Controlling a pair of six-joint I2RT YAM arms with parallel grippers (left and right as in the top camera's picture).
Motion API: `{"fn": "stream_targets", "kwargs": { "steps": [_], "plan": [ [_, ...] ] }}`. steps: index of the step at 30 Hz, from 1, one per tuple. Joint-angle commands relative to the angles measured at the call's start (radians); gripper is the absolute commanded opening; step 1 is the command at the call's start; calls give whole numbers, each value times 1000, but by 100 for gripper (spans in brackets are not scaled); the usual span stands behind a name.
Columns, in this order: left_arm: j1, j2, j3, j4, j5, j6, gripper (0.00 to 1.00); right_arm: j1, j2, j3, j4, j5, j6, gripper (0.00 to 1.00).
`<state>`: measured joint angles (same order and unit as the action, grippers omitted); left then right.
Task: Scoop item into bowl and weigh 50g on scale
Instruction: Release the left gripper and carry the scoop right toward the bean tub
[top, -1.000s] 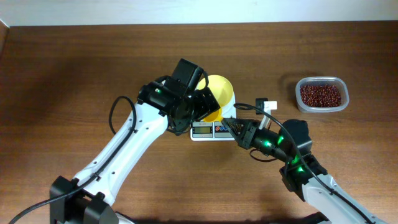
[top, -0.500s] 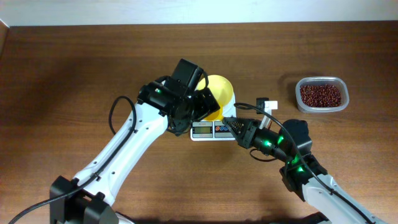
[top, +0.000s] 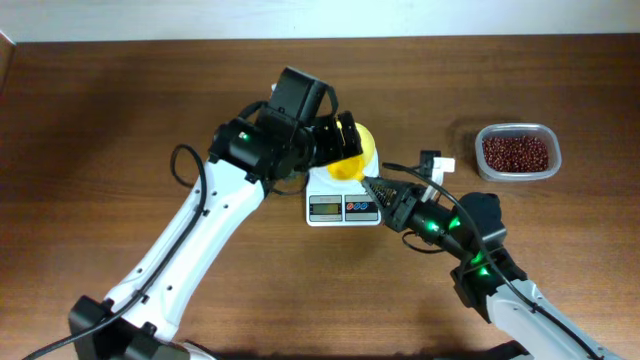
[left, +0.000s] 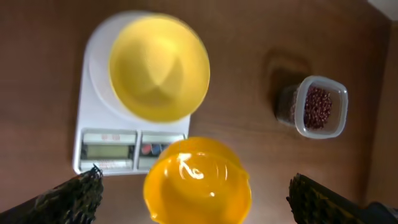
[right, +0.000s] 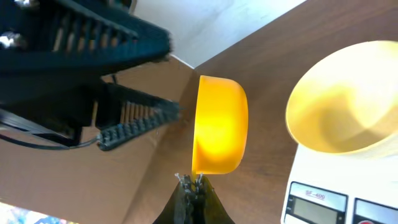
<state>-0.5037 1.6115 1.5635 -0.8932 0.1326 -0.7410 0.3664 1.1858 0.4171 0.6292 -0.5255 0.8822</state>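
Overhead, reading left to right: my left gripper hangs at upper centre of frame, fingers spread wide and empty, right above the small round pale-yellow plastic bowl. The bowl sits empty on the white rectangular digital kitchen scale. Just right of the scale, my right gripper is pinched tight on the handle end of the deeper-yellow plastic measuring scoop, which is also empty. At far right, well apart, the small dark red-brown beans lie in their clear rounded-rectangular plastic container. My worries are two. Both arms crowd the bowl, so a careless swing could nudge it off the platform. That thin pinch could also let a loaded scoop twist and spill beans on the carry.
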Motion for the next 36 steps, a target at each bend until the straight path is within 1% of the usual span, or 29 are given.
{"fn": "stream_targets", "kwargs": {
  "steps": [1,5,9,12,15,17,19,23,25,26,28,29,31,34,36],
  "plan": [
    [-2,-28,27,-2,-91,84,99,-76,0,14,-5,18,-14,4],
    [-2,-28,27,-1,-154,84,99,-218,-2,14,-4,-71,-14,4],
    [-2,-28,27,-1,-156,84,99,-334,-42,14,-4,-190,-14,4],
    [-2,-28,27,-1,-163,84,99,-405,-129,14,-6,-236,-14,4],
    [-2,-28,27,-1,-186,84,99,-447,-229,14,-61,-242,-29,4],
    [-2,-28,27,-1,-187,84,99,-467,-277,14,-132,-222,-85,4],
    [-2,-28,27,-7,-237,84,99,-490,-327,14,-237,-152,-136,4],
    [-2,-28,27,-8,-247,84,99,-506,-400,14,-410,-74,-198,4],
    [-2,-28,27,-13,-247,85,99,-506,-431,14,-510,-13,-198,4],
    [-2,-28,27,-11,-246,111,99,-506,-447,14,-551,8,-199,4],
    [-2,-28,27,-8,-246,202,99,-506,-471,14,-587,14,-219,4],
    [-2,-28,27,-12,-245,267,99,-506,-483,14,-597,14,-225,4],
    [-2,-28,27,-27,-245,318,99,-506,-498,14,-638,15,-225,4],
    [-2,-28,27,-66,-242,321,99,-506,-501,14,-723,40,-269,4],
    [-2,-28,27,-79,-243,321,99,-506,-501,14,-725,57,-280,4]
  ]
}}
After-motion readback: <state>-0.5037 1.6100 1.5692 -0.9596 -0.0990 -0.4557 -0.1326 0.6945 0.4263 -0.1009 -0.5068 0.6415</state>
